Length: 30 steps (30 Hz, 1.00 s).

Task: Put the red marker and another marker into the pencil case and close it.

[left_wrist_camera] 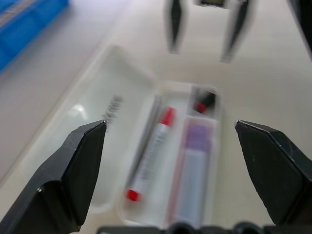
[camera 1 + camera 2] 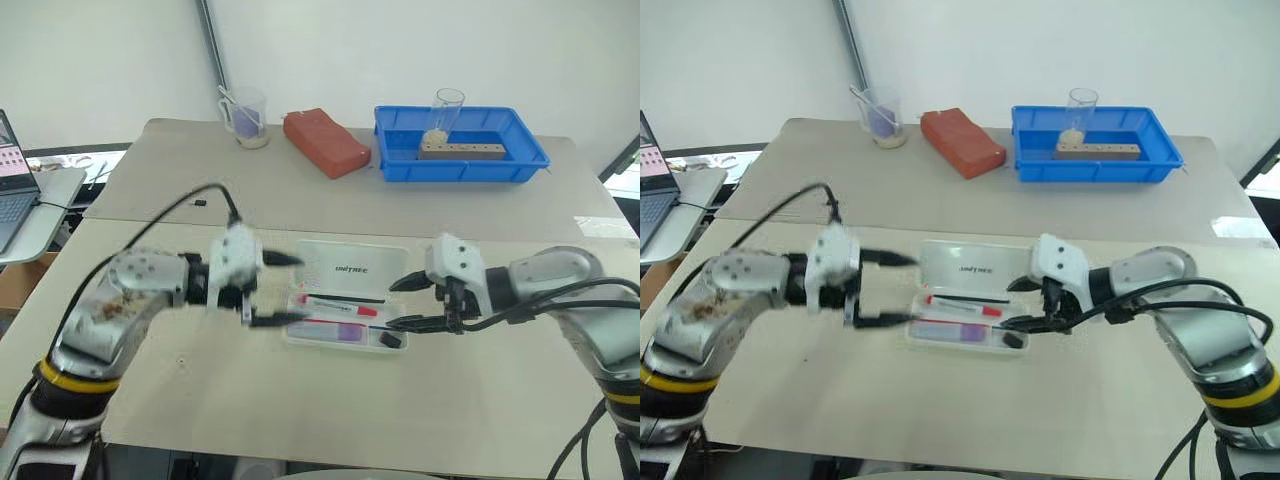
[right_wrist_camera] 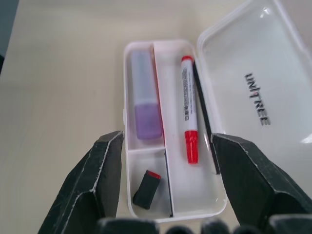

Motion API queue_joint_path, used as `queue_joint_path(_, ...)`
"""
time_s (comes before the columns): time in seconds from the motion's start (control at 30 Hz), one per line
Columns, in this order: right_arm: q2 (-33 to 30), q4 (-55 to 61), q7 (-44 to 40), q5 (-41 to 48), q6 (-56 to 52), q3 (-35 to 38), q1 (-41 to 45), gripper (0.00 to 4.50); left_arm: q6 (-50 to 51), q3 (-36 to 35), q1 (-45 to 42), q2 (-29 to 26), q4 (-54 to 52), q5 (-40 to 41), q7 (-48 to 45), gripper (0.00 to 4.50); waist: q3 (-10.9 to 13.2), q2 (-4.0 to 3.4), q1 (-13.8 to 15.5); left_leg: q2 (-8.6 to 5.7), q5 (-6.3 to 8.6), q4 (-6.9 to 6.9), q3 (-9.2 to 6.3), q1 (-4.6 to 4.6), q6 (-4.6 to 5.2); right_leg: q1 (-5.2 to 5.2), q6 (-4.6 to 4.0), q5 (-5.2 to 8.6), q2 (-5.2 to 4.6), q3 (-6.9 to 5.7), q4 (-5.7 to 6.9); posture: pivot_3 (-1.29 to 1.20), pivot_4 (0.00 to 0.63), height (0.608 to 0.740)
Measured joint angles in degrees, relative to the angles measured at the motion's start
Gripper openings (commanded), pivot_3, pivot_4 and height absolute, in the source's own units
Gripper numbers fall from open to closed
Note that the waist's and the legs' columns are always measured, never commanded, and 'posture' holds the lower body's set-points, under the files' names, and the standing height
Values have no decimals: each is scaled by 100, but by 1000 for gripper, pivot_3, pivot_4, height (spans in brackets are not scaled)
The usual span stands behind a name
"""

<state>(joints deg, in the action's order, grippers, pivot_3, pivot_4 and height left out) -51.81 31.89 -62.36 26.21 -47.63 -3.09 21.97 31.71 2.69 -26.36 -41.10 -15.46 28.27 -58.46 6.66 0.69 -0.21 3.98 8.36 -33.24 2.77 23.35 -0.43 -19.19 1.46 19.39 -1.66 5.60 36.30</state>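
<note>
White translucent plastic is what I am looking at: the pencil case (image 3: 170, 131) is lying open on the counter (image 2: 200, 390), between the two sets of jaws, its "UNITREE" lid (image 3: 253, 97) folded back flat. The red marker (image 3: 187, 114) is resting in the long compartment, and the lavender marker (image 3: 145, 95) is sitting in the compartment beside it. A small black piece (image 3: 147, 189) is occupying the small corner pocket. The left gripper (image 2: 278, 290) is showing its jaws spread wide and empty at one end of the case. The right gripper (image 2: 405, 303) is standing parted and empty at the other end. I am judging the closing step risky: pushing the light case sideways instead of lifting the lid could slide it or jolt the markers out.
</note>
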Motion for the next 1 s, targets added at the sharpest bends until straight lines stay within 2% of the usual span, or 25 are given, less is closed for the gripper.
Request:
queue_joint_path(0.23, 302, 398, 977, 583, -780, 657, 222, 3265, 167, -167, -1151, 910, 2258, -352, 1052, 268, -1, -1, -11, -3, -1, -5, -5, 32, 1, -9, -13, -12, 7, 4, 20, 0, 150, 740)
queue_joint_path(0.27, 308, 455, 1077, 658, -823, 704, 273, 3265, 173, -164, -1257, 988, 2488, -386, 1091, 89, -1, -1, -17, -3, -1, -4, -6, 32, 1, -9, -12, -12, 7, 4, 23, 0, 150, 740)
queue_joint_path(0.47, 411, 734, 1618, 1076, -1150, 876, 471, 3265, 69, 309, -1716, 1102, 3625, -930, 785, 89, -1, -1, -51, -4, -1, -3, -10, 31, 0, -13, -13, -11, 10, 4, 33, 0, 150, 740)
queue_joint_path(0.67, 562, 920, 2017, 1561, -1319, 1019, 853, 3265, 179, 638, -1849, 1179, 3961, -1033, 43, 89, -1, -1, -57, -4, -1, -2, -10, 38, 0, -20, -13, -11, 10, 4, 36, 0, 150, 740)
queue_joint_path(0.87, 557, 876, 2205, 1742, -1391, 992, 1066, 3265, 672, 685, -1834, 819, 3339, -769, -913, 89, -1, -3, -64, -3, -1, -1, -10, 42, 0, -26, -15, -11, 9, 4, 39, 0, 150, 740)
queue_joint_path(1.0, 386, 793, 2096, 1771, -1383, 800, 1070, 3265, 1129, 881, -1301, 178, 2197, -441, -1727, 89, -3, -8, -86, -2, -1, 10, -8, 36, 0, -25, -21, -7, 8, 6, 39, 0, 150, 740)
